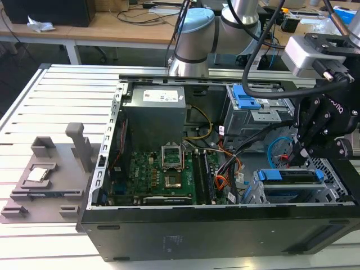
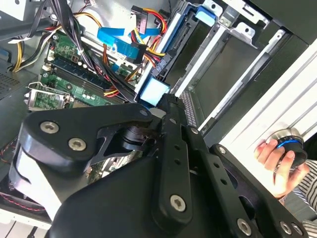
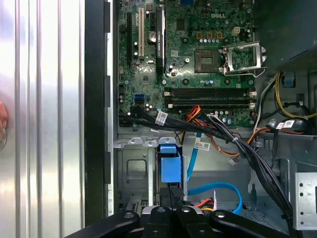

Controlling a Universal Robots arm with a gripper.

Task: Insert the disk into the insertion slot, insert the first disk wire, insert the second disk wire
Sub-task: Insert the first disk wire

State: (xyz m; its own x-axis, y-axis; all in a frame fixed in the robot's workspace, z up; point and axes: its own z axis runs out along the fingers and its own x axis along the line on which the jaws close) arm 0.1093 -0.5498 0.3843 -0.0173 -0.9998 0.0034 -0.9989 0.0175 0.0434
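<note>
At the near corner of the open computer case (image 1: 169,236), on the exterior view's right, stands the insertion slot (image 1: 254,190), a silver sheet-metal cage. The disk (image 1: 292,179) sits on edge between its walls, the blue carrier ends showing at either side and roughly level with the cage's top. By that look the disk is in, or all but in, and the seating is the step in hand.

The gripper (image 1: 293,157) hangs just above the middle of the disk's upper edge. In the first wrist view the blue carrier end (image 3: 168,168) stands straight ahead of it. The gripper is shut, not clamped on the disk's edge.

To seat it well, the push should probably go straight down along the cage walls, both carrier ends kept level so neither binds. A flat blue cable (image 3: 213,190) curls loose beside the cage, with a black bundle (image 3: 257,163) near it. Both should stay out from under the disk, and neither looks plugged into it yet.

Farther in lies the motherboard (image 1: 163,180). Beyond it, along the case's far edge, are a grey bay (image 1: 256,115) with a blue latch (image 1: 244,97) and the power supply (image 1: 154,109).

In the second wrist view, a person's hand (image 2: 275,158) rests on a round knob outside the case.
</note>
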